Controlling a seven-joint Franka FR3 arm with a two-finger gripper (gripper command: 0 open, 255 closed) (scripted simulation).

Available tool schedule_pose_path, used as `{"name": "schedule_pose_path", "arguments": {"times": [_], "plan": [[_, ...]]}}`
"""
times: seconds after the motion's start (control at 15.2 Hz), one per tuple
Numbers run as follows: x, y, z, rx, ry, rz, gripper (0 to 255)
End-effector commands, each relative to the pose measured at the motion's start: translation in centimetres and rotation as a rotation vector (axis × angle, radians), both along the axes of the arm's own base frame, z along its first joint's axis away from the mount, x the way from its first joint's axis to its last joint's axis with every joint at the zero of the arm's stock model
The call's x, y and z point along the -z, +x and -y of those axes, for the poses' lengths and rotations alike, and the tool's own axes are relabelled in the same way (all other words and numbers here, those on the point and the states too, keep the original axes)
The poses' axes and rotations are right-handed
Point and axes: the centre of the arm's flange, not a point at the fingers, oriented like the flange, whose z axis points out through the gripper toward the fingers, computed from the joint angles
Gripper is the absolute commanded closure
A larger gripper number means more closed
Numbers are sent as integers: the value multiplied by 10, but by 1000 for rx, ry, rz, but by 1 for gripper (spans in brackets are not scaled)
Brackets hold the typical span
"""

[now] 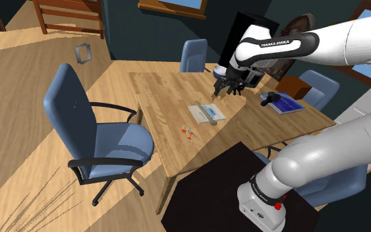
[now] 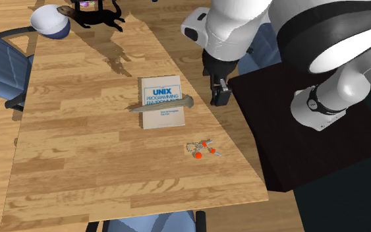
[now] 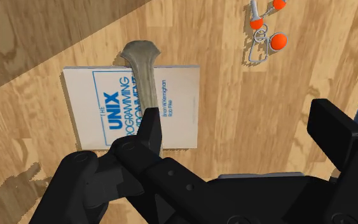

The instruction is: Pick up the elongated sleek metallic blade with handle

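Note:
A slim grey-tan knife [image 2: 161,105] lies flat across a white UNIX book [image 2: 159,89] in the middle of the wooden table [image 2: 78,165]. In the shoulder view the knife [image 1: 203,113] crosses the book at the table's centre. My black gripper [image 2: 220,92] hovers open just off the book's edge, on the second exterior view's right, near the knife's thicker end. In the wrist view the knife [image 3: 143,73] runs away from the gripper [image 3: 244,130], one finger [image 3: 151,127] covers part of it, and nothing is between the fingers. The gripper [image 1: 228,89] hangs above the table.
A key ring with orange beads [image 2: 200,149] lies on the table near the book. A white bowl [image 2: 50,21] and a black figure [image 2: 98,16] stand at the table's far end. A blue office chair [image 1: 91,125] stands beside the table, the dark stand [image 2: 309,125] opposite.

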Motion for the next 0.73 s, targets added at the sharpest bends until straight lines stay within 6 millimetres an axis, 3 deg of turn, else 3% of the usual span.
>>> {"name": "schedule_pose_path", "arguments": {"times": [0.0,0.66], "plan": [[18,14,13,-1,-2,-2,0],[124,76,63,-3,-6,-17,0]]}}
